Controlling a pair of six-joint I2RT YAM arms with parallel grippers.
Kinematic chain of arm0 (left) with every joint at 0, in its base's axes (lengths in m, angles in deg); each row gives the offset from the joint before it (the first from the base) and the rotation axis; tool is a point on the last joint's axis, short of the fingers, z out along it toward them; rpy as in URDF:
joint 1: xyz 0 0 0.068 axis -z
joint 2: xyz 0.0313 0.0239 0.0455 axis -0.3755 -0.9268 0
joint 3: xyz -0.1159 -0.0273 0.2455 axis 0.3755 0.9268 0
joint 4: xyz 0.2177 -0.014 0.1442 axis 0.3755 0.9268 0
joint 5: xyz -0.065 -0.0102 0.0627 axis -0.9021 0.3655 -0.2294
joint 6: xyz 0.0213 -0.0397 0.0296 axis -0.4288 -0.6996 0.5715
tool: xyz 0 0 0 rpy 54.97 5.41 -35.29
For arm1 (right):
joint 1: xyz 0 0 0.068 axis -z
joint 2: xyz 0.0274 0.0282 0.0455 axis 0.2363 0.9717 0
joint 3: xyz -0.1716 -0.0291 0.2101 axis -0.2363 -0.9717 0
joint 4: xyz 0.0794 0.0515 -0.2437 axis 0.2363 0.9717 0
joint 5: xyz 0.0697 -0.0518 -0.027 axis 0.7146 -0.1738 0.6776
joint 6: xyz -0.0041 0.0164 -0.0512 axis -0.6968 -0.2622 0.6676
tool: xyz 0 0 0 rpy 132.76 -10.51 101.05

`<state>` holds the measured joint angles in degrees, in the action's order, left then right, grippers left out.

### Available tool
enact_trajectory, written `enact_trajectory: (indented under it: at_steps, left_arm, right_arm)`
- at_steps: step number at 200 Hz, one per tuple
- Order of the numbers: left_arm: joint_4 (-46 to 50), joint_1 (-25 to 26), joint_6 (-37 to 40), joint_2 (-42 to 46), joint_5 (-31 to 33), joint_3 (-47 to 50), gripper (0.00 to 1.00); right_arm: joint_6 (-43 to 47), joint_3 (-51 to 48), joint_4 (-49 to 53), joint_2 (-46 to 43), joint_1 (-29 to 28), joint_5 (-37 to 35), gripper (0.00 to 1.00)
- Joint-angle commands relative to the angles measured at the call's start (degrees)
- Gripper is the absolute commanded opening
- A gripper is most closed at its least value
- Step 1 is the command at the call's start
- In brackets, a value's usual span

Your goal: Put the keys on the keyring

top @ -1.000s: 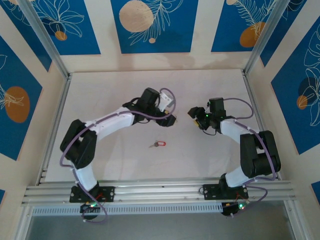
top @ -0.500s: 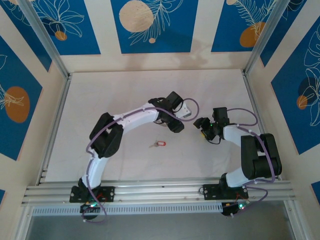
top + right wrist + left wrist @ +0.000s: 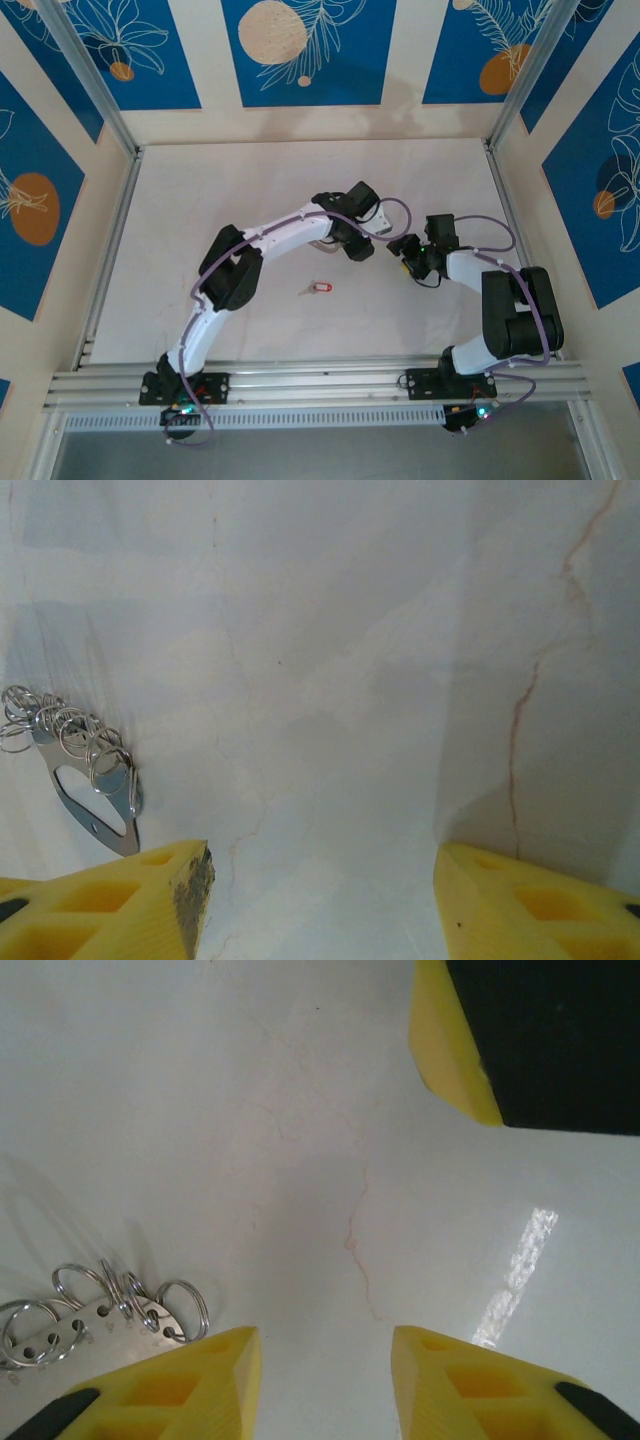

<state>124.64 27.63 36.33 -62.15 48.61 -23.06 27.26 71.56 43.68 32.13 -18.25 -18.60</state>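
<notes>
The key (image 3: 318,288), tiny with a red head and a short silver blade, lies alone on the white table in front of both grippers. The keyring (image 3: 95,1315), a flat grey metal loop fringed with small split rings, lies on the table just left of my left gripper's (image 3: 325,1365) yellow fingers. In the right wrist view the keyring (image 3: 85,770) lies left of and beyond my right gripper (image 3: 320,880). Both grippers stand open over bare table with nothing between their fingers. In the top view the left gripper (image 3: 362,248) and right gripper (image 3: 398,247) nearly face each other.
A yellow fingertip (image 3: 450,1050) of the right gripper, with its black body, reaches into the upper right of the left wrist view. Thin reddish cracks mark the white table (image 3: 250,190). Patterned blue walls and metal rails enclose the table.
The left arm swung right, carrying its gripper close to the right gripper. The right gripper dropped slightly nearer, then held still. The key has not moved.
</notes>
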Motion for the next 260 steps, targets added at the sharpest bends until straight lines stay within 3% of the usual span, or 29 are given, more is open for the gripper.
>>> enact_trajectory:
  at_steps: [1,260]
  left_arm:
    - [3.1,0.7,2.0,-2.3,1.6,-2.9,0.37]
    - [5.3,0.6,6.2,-10.1,14.9,-10.5,0.34]
  right_arm:
    - [0.1,-0.9,-0.3,0.5,0.2,0.6,0.61]
    - [1.1,2.5,2.4,0.1,-1.8,0.2,0.61]
